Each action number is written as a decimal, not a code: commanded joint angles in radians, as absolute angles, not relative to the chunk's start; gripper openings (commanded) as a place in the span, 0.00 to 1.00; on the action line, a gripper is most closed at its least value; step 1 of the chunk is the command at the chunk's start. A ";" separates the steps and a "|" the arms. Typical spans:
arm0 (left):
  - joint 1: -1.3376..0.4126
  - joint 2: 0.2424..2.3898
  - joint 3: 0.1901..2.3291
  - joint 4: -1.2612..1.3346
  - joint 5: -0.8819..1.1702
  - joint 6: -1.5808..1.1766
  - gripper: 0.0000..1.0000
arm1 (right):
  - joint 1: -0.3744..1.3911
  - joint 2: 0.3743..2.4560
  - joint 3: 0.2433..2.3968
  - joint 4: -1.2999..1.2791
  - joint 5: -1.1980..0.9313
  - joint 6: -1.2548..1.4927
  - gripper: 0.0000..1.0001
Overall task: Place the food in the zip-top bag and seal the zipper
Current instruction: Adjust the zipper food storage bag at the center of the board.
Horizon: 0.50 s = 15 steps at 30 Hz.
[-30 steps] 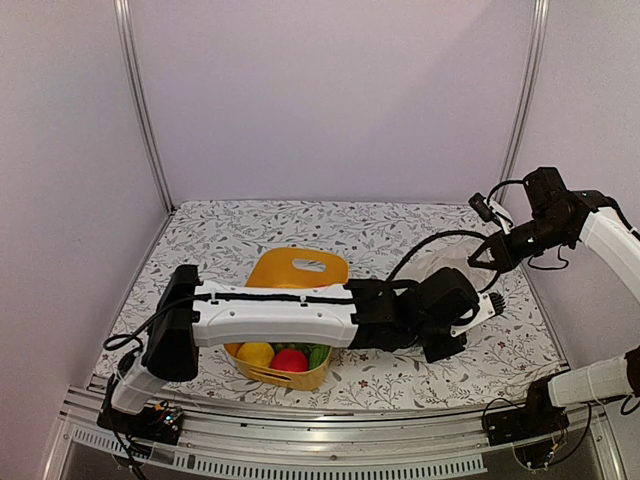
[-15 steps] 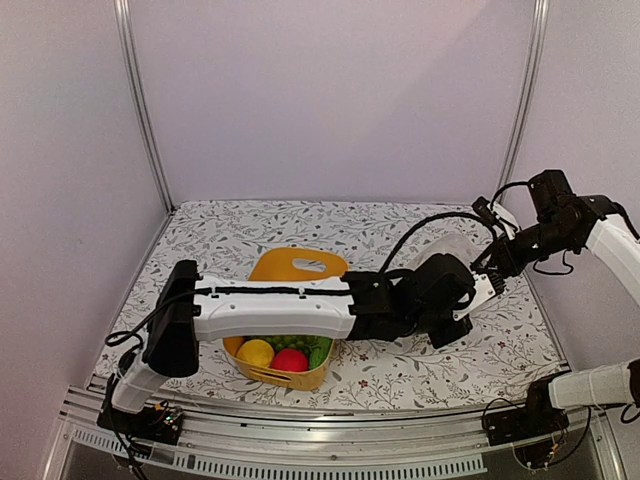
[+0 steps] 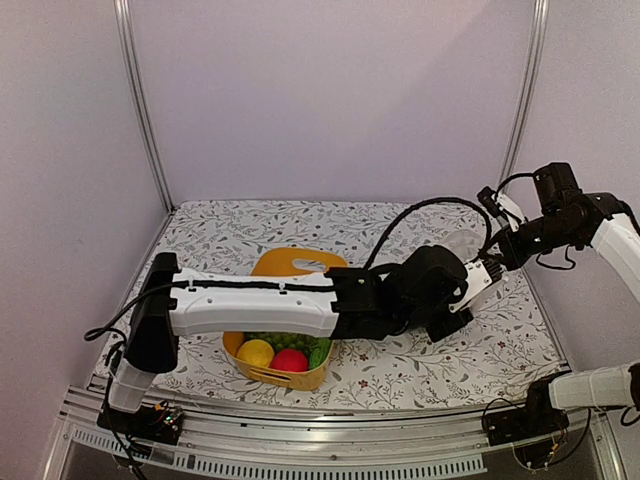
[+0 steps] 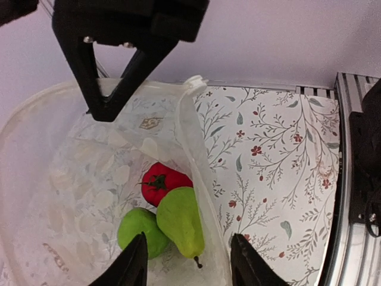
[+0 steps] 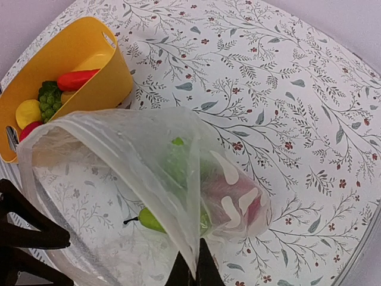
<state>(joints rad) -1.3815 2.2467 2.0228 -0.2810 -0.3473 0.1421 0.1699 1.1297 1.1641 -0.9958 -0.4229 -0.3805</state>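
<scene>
Food (image 3: 290,360) lay partly in the yellow basket (image 3: 296,262), which stood close to the near edge of the desk (image 3: 230,235), left of its middle, in the overhead view. The zip-top bag (image 3: 455,243) sat toward the right edge, well apart from the basket, with the left fingers (image 3: 480,282) stretched across to its near side and the right fingers (image 3: 498,257) at its far side; how either pair stood could not be told from there. In the left wrist view the left fingers (image 4: 189,238) were spread wide, one over the bag's open mouth, the other over the flowered desk, the bag's rim running between them; whether they touched it could not be told. Inside the bag lay a red tomato (image 4: 162,182), a green pear (image 4: 180,219) and a green round fruit (image 4: 138,231), crowded together. At the far rim the right fingers came to a point on the plastic. In the right wrist view the right fingers (image 5: 191,268) were pressed together, pinching a fold of the bag, whose mouth gaped toward the basket. The basket held a red chili (image 5: 77,77), green grapes (image 5: 49,98) and a yellow fruit (image 5: 27,111).
</scene>
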 commanded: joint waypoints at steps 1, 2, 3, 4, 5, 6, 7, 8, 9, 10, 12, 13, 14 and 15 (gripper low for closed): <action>-1.407 2.088 1.948 -0.215 -0.427 0.129 0.58 | 0.175 1.153 1.233 -0.936 -0.403 -0.339 0.00; -1.410 2.045 1.907 -0.206 -0.438 0.122 0.62 | 0.174 1.177 1.245 -0.930 -0.399 -0.332 0.00; -1.411 1.996 1.861 -0.198 -0.444 0.109 0.67 | 0.174 1.192 1.258 -0.927 -0.396 -0.319 0.00; -1.411 1.948 1.804 -0.188 -0.450 0.084 0.70 | 0.174 1.214 1.272 -0.928 -0.396 -0.313 0.00; -1.410 1.893 1.723 -0.177 -0.462 0.063 0.73 | 0.173 1.227 1.286 -0.929 -0.393 -0.308 0.00; -1.408 1.842 1.664 -0.167 -0.479 0.045 0.75 | 0.174 1.246 1.296 -0.926 -0.388 -0.305 0.00; -1.404 1.797 1.603 -0.164 -0.493 0.026 0.76 | 0.173 1.253 1.305 -0.922 -0.383 -0.305 0.00; -1.398 1.754 1.548 -0.170 -0.507 0.008 0.76 | 0.173 1.258 1.315 -0.916 -0.376 -0.305 0.00; -1.391 1.718 1.499 -0.179 -0.531 -0.010 0.76 | 0.173 1.267 1.327 -0.911 -0.364 -0.306 0.00; -1.381 1.684 1.453 -0.197 -0.557 -0.042 0.76 | 0.173 1.274 1.340 -0.912 -0.353 -0.307 0.00; -1.350 1.628 1.375 -0.246 -0.587 -0.117 0.77 | 0.172 1.291 1.360 -0.913 -0.338 -0.307 0.00; -1.328 1.603 1.342 -0.275 -0.586 -0.155 0.77 | 0.170 1.303 1.364 -0.912 -0.331 -0.306 0.00; -1.312 1.583 1.308 -0.294 -0.580 -0.191 0.77 | 0.170 1.309 1.365 -0.909 -0.325 -0.305 0.00; -1.290 1.562 1.274 -0.310 -0.573 -0.225 0.76 | 0.169 1.310 1.361 -0.903 -0.319 -0.305 0.00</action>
<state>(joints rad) -1.3682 1.5986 1.3960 -0.2035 -0.5312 -0.0586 0.1699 1.2938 1.3300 -0.9363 -0.3584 -0.3210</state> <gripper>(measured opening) 0.766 0.007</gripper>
